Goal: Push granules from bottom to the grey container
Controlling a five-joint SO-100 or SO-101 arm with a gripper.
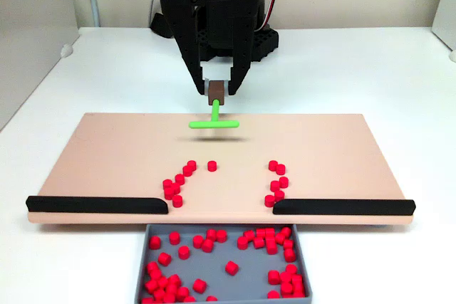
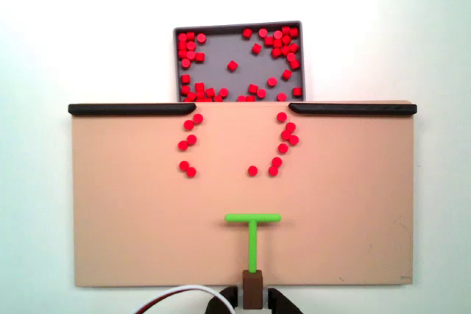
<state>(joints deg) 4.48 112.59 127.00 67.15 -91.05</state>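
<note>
My gripper (image 1: 217, 92) (image 2: 252, 298) is shut on the brown block of the green T-shaped pusher (image 1: 214, 122) (image 2: 252, 220). The pusher hangs over the board's edge nearest the arm, apart from the pellets. Red granules (image 1: 174, 184) (image 2: 190, 141) lie on the peach board (image 1: 114, 154) (image 2: 125, 211) in two curved rows, with the other row (image 1: 277, 183) (image 2: 285, 136) opposite and a single pellet (image 1: 211, 166) (image 2: 252, 170) between them. The grey container (image 1: 217, 261) (image 2: 239, 53) sits against the board's gap and holds several granules.
Two black strips (image 1: 92, 204) (image 1: 342, 206) (image 2: 129, 109) (image 2: 357, 109) line the board's edge beside the container, leaving a gap between them. The board rests on a white table (image 1: 399, 69). The arm's black base (image 1: 214, 5) stands behind the board.
</note>
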